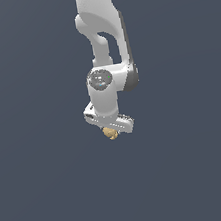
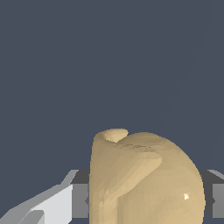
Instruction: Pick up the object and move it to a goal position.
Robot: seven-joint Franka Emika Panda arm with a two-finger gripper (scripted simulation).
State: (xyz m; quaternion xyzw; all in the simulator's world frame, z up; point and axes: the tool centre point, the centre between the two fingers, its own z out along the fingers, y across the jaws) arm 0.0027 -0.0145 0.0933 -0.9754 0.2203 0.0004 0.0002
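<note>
Wrist view first: the object (image 2: 144,179) fills the near part of the picture, a tan-yellow lump with a rounded dome, a small raised knob at one edge and a fold running across its face. We see a grey finger (image 2: 81,199) tight against one side of it and a second grey pad showing at the opposite side, so the gripper (image 2: 146,201) is pinching the object between its two fingers. A white part of the hand slopes away beside the first finger. Behind the object we see only a flat dark grey-blue ground.

From the exterior view, we find the object (image 1: 110,133) as a small tan speck poking out just under the gripper (image 1: 110,130), much narrower than the white hand that carries it. The hand sits tilted, its one end lower toward the exterior view's right. Above it the white arm (image 1: 102,38) comes down from the top edge, bending through a rounded joint with a dark glossy cap. We cannot tell whether the object hangs clear of the ground or touches it, since the ground is one even colour without visible shadow.
</note>
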